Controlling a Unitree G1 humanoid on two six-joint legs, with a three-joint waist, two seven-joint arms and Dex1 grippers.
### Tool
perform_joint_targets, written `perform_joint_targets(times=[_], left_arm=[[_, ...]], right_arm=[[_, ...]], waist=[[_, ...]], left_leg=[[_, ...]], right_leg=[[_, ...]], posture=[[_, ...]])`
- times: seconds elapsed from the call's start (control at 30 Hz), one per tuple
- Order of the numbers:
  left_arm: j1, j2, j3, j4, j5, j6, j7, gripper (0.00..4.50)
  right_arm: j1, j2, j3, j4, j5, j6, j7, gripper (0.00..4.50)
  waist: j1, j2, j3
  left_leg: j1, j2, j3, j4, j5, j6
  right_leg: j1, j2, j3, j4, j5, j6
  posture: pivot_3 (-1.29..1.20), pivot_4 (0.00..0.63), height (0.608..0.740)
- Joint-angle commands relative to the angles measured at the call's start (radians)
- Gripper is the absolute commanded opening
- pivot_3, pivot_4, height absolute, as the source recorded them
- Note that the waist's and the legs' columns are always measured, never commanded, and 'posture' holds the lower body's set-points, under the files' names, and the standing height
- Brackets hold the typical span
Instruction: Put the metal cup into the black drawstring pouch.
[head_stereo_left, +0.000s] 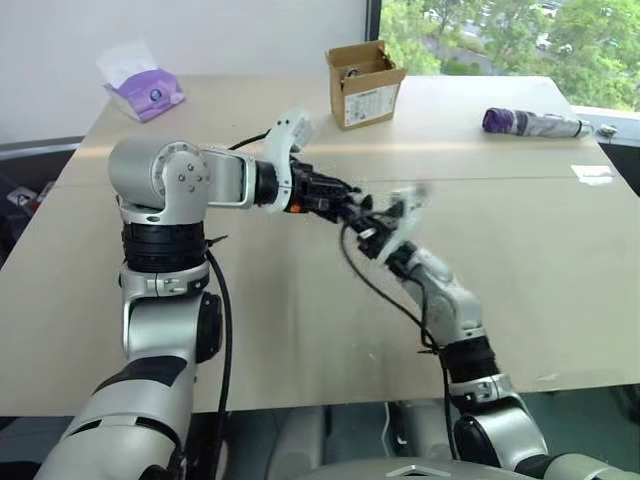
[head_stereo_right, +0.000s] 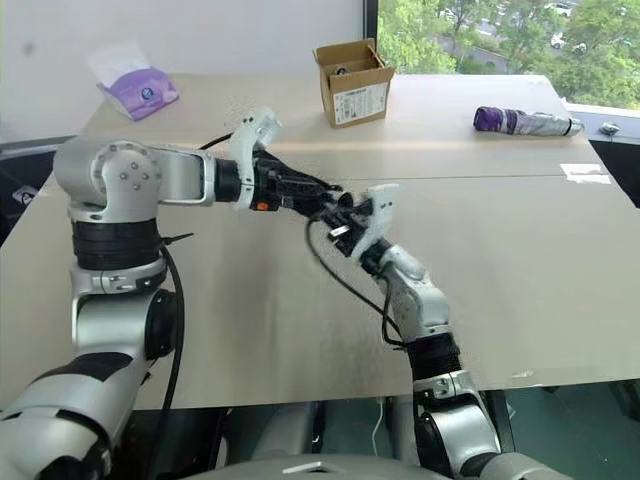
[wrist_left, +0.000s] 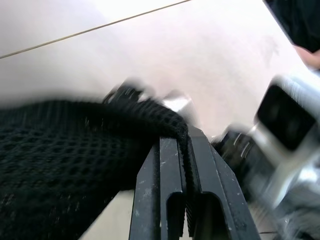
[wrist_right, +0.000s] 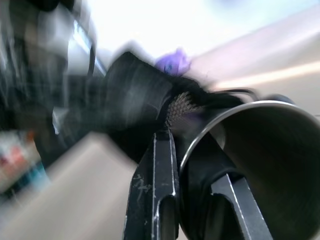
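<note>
Both grippers meet in mid-air above the middle of the table (head_stereo_left: 520, 280). My left gripper (wrist_left: 182, 142) is shut on the edge of the black drawstring pouch (wrist_left: 60, 165), whose mesh fabric hangs beside its fingers. My right gripper (wrist_right: 185, 145) is shut on the rim of the metal cup (wrist_right: 265, 150), with one finger inside and one outside. The cup's open mouth faces the right wrist camera. The pouch (wrist_right: 130, 85) hangs just beyond the cup, close to or touching its rim. In the head views the left gripper (head_stereo_left: 345, 200) and right gripper (head_stereo_left: 385, 230) almost touch.
An open cardboard box (head_stereo_left: 363, 85) stands at the table's far edge. A purple folded umbrella (head_stereo_left: 530, 122) lies at the far right, with a small white paper (head_stereo_left: 597, 174) nearer. A purple tissue pack (head_stereo_left: 145, 90) sits at the far left.
</note>
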Motion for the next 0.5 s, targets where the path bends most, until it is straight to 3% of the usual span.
perform_joint_targets(times=[0.03,0.1,0.23,0.4,0.5], left_arm=[[-0.043,-0.007,0.020,-0.043,-0.031,-0.001,-0.003,0.00],[-0.041,-0.010,0.021,-0.042,-0.026,-0.003,0.000,0.00],[-0.034,-0.015,0.032,-0.035,-0.016,-0.002,0.014,0.00],[-0.014,0.007,0.052,-0.066,-0.055,0.001,0.008,0.00],[0.011,0.027,0.043,-0.113,-0.076,0.001,-0.002,0.00]], right_arm=[[-0.066,-0.028,0.077,0.053,-0.164,-0.182,-0.007,0.03],[-0.096,-0.035,0.087,0.089,-0.218,-0.279,-0.018,0.03],[-0.120,0.004,0.021,0.108,-0.130,-0.318,0.015,0.03],[-0.135,0.095,-0.176,0.150,0.150,-0.073,-0.027,0.03],[-0.138,0.109,-0.212,0.153,0.245,0.017,-0.033,0.03]], waist=[[0.001,0.000,0.000],[0.002,0.000,0.000],[0.002,0.000,0.000],[0.003,0.000,0.000],[0.004,0.000,0.000]], left_leg=[[0.000,0.000,0.000,0.000,0.000,0.000],[0.000,0.000,0.000,0.000,0.000,0.000],[0.000,0.000,0.000,0.000,0.000,-0.001],[0.000,0.000,-0.001,0.000,0.000,-0.001],[0.000,0.000,-0.002,0.000,0.001,-0.001]], right_leg=[[0.000,0.000,0.000,0.000,0.000,0.000],[0.000,0.000,0.000,0.000,0.000,0.000],[0.000,0.000,0.000,0.000,0.000,0.000],[0.000,0.000,0.000,0.000,0.000,0.000],[0.000,-0.001,-0.001,0.000,0.000,0.000]], posture=[[0.00,0.150,0.740],[0.00,0.150,0.740],[0.00,0.150,0.740],[0.00,0.150,0.740],[0.00,0.150,0.740]])
